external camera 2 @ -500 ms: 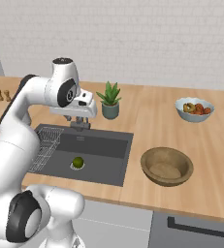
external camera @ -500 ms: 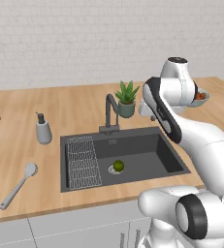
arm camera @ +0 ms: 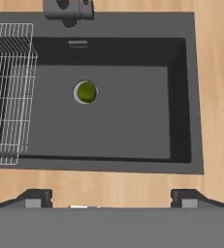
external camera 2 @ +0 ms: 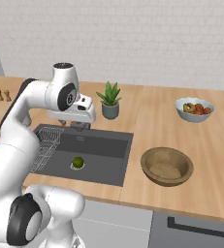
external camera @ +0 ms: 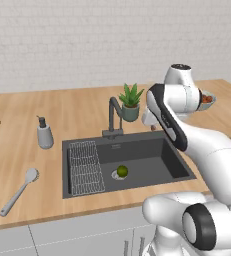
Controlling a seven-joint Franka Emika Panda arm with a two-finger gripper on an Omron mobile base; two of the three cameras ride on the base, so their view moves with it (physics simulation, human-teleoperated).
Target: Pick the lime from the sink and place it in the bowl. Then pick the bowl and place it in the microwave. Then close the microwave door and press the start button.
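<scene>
From the left base view we see the lime (external camera: 122, 171) sitting on the round metal drain on the floor of the sink (external camera: 177, 167), with the wire rack (external camera: 84, 167) at the basin's left end and the dark faucet (external camera: 114, 117) rising behind it; this side also gives us a grey soap dispenser (external camera: 45, 133) and a long-handled spoon (external camera: 18, 192) lying on the wooden counter (external camera: 22, 150) to the left. The right base view adds what the arm hides from the other side: the brown wooden bowl (external camera 2: 167, 166) resting on the counter just right of the sink, well apart from the lime, and the pale grey bowl of red-orange food (external camera 2: 194, 109) farther back. A small potted plant (external camera 2: 109, 100) stands behind the sink in both base views. In the hand view we look straight down into the basin, with the lime centred on the drain and the rack at the left edge. The gripper (arm camera: 111, 199) hangs above the near rim of the sink, its two dark fingertips (arm camera: 36, 198) spread wide apart at the bottom of that view, with nothing between them and touching nothing.
</scene>
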